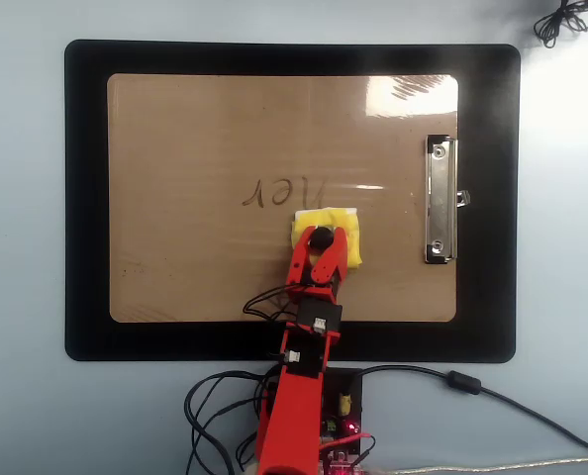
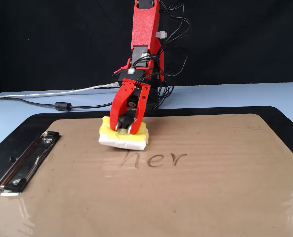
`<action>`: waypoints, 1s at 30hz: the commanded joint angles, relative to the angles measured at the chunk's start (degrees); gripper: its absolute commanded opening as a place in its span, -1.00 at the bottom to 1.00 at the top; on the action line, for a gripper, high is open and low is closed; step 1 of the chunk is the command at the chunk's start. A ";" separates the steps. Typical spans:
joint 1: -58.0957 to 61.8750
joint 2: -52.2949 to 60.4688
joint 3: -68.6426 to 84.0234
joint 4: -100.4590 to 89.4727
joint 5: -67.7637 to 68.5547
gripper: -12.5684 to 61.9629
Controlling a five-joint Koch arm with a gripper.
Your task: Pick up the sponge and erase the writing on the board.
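Observation:
The yellow sponge (image 1: pixel 345 220) lies on the tan board (image 1: pixel 175 129), just below the right end of the writing (image 1: pixel 279 191) in the overhead view. In the fixed view the sponge (image 2: pixel 114 139) covers the top of the "h" of the writing (image 2: pixel 159 159), while "er" shows whole on the board (image 2: pixel 210 187). My red gripper (image 1: pixel 322 242) is shut on the sponge from above, one finger on each side. The fixed view shows the gripper (image 2: pixel 123 127) pointing down with the sponge pressed to the board.
A black mat (image 1: pixel 86 198) lies under the board. The silver clip (image 1: pixel 439 198) is at the board's right end in the overhead view, clip (image 2: pixel 28 160) at the left in the fixed view. The arm's base and cables (image 2: pixel 87 96) stand behind the mat.

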 commanded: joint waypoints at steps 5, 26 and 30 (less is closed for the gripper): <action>-1.23 -15.47 -14.24 -1.41 -10.37 -0.88; -4.75 -2.90 1.58 -9.14 -14.68 -0.88; -4.66 0.44 6.33 -10.02 -14.68 -0.88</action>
